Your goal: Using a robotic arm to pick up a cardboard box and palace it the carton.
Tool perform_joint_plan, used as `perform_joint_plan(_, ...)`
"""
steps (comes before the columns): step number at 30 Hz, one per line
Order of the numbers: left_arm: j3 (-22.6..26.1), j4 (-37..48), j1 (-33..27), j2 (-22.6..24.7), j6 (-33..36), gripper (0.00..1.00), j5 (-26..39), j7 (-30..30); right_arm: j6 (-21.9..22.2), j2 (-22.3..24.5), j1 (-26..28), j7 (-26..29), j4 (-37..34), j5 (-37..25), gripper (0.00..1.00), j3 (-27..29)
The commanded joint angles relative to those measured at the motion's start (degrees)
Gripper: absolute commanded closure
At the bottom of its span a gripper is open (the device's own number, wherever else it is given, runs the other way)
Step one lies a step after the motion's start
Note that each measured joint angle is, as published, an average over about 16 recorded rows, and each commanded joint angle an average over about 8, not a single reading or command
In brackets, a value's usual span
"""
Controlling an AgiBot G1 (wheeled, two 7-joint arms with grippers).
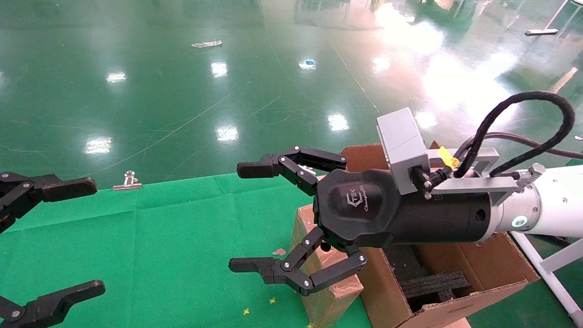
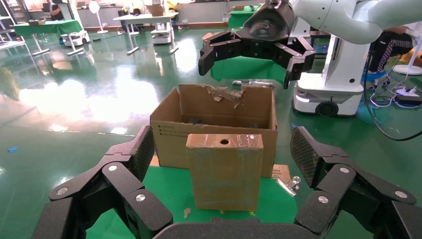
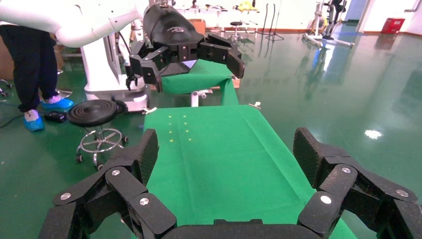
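The cardboard box [image 1: 324, 278] stands on end on the green cloth, against the carton's near wall; the left wrist view shows its taped face [image 2: 225, 174] with the round hole on top. The carton [image 1: 473, 269] stands open at the table's right end, with black foam [image 1: 432, 284] inside and a torn rear flap [image 2: 226, 93]. The robotic arm, my right one, holds its gripper [image 1: 248, 216] open and empty above the cloth, its palm over the box; its wrist view shows only cloth between the fingers [image 3: 144, 152]. My left gripper [image 1: 86, 237] is open and empty at the far left, facing the box.
The green cloth [image 1: 173, 246] covers the table. A metal binder clip [image 1: 128, 181] lies at the table's far edge, and another shows beside the box in the left wrist view [image 2: 288, 184]. Glossy green floor lies beyond. A black stool [image 3: 97, 112] stands off the table.
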Motion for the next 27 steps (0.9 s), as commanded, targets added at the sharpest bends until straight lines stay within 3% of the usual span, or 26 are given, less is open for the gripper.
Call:
perform_joint_plan(1, 0.0, 0.0, 0.0, 0.0, 0.0, 0.0, 0.0, 0.0, 0.0, 0.0, 0.0, 0.0, 0.0, 0.0, 0.0, 0.0)
perform_joint_plan(19, 0.0, 0.0, 0.0, 0.0, 0.0, 0.0, 0.0, 0.0, 0.0, 0.0, 0.1, 0.1, 0.4, -1.0, 0.0, -0.5)
perform_joint_plan(23, 0.0, 0.0, 0.0, 0.0, 0.0, 0.0, 0.0, 0.0, 0.3, -0.6, 1.2, 1.1, 1.9, -4.9, 0.0, -2.6)
perform_joint_plan(27, 0.0, 0.1, 0.0, 0.0, 0.0, 0.0, 0.0, 0.0, -0.2, -2.7, 4.7, 3.7, 3.5, -12.9, 0.0, -7.0)
